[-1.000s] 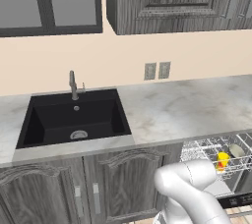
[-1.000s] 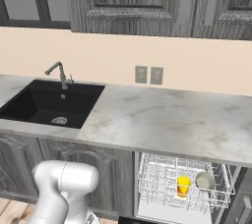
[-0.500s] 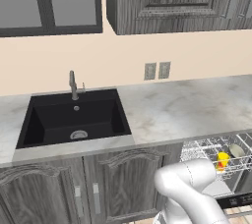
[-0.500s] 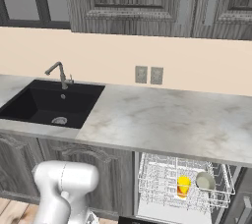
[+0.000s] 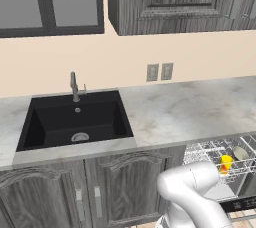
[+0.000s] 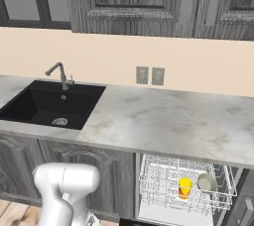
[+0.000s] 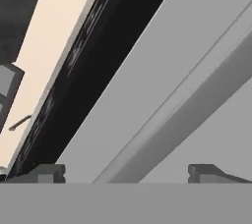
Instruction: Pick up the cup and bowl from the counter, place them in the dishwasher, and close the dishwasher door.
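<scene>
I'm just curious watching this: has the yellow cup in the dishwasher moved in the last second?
No. The cup sits in the same spot in the white rack, beside the bowl, below the counter edge.

- We find no legible text, label, brand, number or sign in any of the three views.
- The dishwasher's (image 6: 183, 190) black control strip (image 5: 242, 204), at the lower right of the left base view, carries small pale marks too blurred to read.
- The two wall outlets (image 6: 150, 76), at centre frame in the right base view, bear no readable marking.
</scene>
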